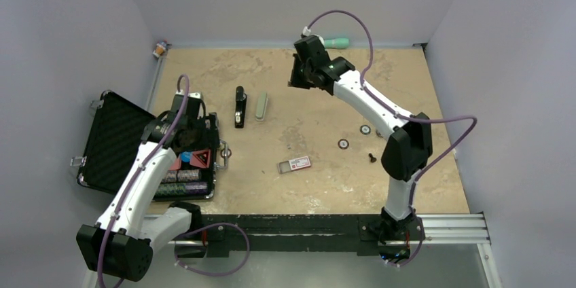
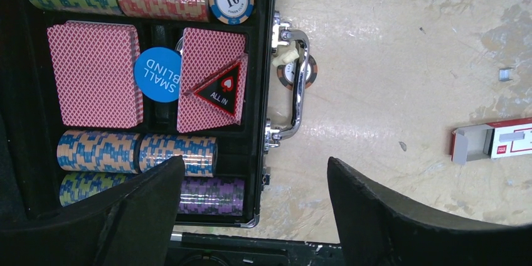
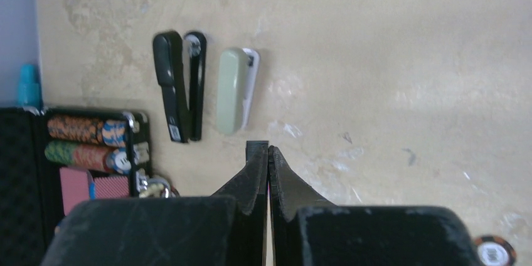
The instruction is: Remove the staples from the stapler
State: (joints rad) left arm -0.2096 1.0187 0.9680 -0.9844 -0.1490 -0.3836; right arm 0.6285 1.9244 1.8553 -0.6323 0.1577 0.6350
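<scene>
The black stapler (image 1: 240, 106) lies on the tan table left of centre. In the right wrist view the stapler (image 3: 179, 84) is hinged apart in a narrow V. A tiny grey metal piece (image 2: 505, 74), which looks like the staples, lies on the bare table above the clear box. My left gripper (image 2: 254, 169) hangs open over the right edge of the poker case, nothing between its fingers. My right gripper (image 3: 268, 148) is shut and empty. It is raised over the back of the table, to the right of and apart from the stapler.
A sage-green oblong piece (image 1: 261, 106) lies just right of the stapler. An open black poker case (image 1: 204, 193) with chips and cards sits at the left. A clear red-labelled box (image 1: 294, 164), several loose chips (image 1: 344, 143) and a teal bottle (image 1: 336, 43) are also on the table.
</scene>
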